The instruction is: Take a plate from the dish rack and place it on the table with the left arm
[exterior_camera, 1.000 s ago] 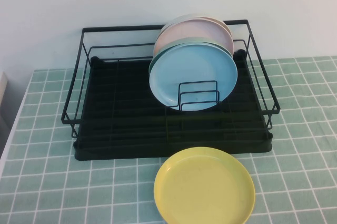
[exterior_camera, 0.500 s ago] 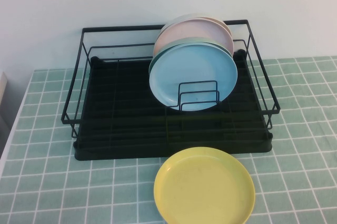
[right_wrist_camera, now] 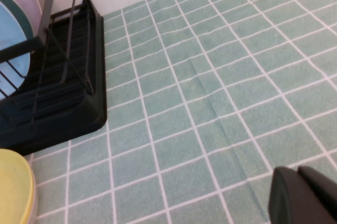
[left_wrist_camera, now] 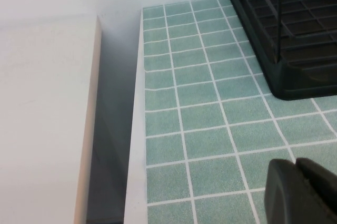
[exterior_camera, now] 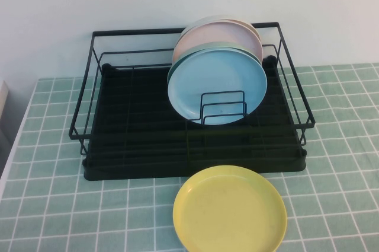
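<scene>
The light sky-blue plate point(exterior_camera: 217, 86) stands upright in the black wire dish rack point(exterior_camera: 136, 127), in front of a mint-green plate and a pink plate point(exterior_camera: 207, 34), held by small wire dividers point(exterior_camera: 224, 108). A slice of it shows in the right wrist view point(right_wrist_camera: 11, 39). Neither arm shows in the high view. My left gripper point(left_wrist_camera: 296, 166) is shut and empty above the tiled table point(left_wrist_camera: 200, 108), left of the rack's corner point(left_wrist_camera: 295, 71). My right gripper point(right_wrist_camera: 298, 174) is shut and empty above the tiles right of the rack point(right_wrist_camera: 58, 103).
A yellow plate point(exterior_camera: 230, 209) lies flat on the table in front of the rack; its edge shows in the right wrist view point(right_wrist_camera: 13, 187). The table's left edge point(left_wrist_camera: 134, 145) drops beside a pale cabinet point(left_wrist_camera: 47, 118). A white wall stands behind the rack.
</scene>
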